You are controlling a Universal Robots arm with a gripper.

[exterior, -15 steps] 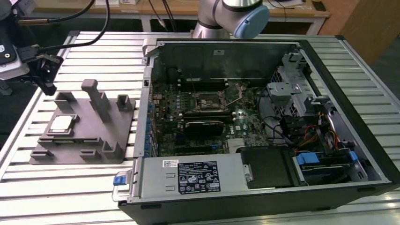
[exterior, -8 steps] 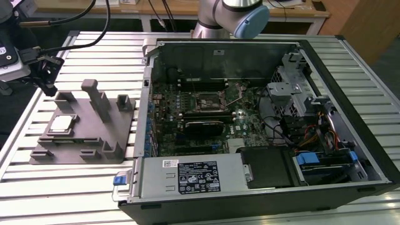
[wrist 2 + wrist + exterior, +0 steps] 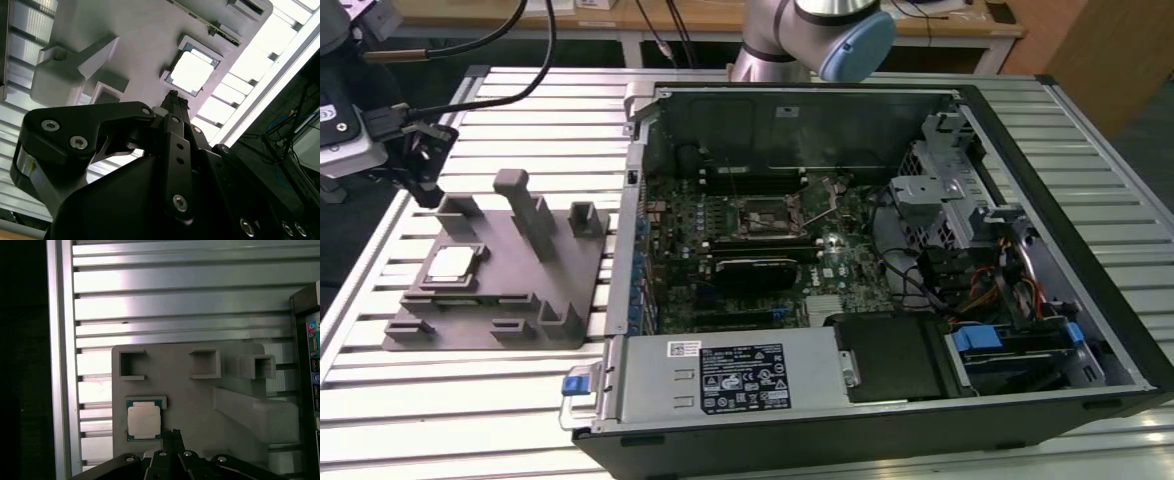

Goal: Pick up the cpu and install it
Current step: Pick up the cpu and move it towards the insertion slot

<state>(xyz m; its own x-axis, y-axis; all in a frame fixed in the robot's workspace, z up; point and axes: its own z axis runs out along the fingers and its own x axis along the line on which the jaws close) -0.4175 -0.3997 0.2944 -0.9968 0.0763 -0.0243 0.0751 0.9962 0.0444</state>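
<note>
**A:** Where is the tool?

**B:** The black gripper (image 3: 420, 180) hangs above the grey block (image 3: 520, 272) at the exterior view's left. Its fingertips are pressed together, pinching nothing.

**A:** And the cpu?

**B:** The cpu (image 3: 451, 264) lies flat in a shallow recess of the block, silvery top up and apart from the gripper (it's square, so it has no long axis). Its edges run parallel to the block's.

**A:** What's around it?

**B:** Upright posts (image 3: 514, 195) rise just beside it. In both wrist views the closed tip sits near one corner of the cpu. The exterior view takes in the open computer case (image 3: 787, 120) to the right, with a dark socket (image 3: 767, 217) on its board. Everything rests on a slatted table (image 3: 454, 400).
</note>
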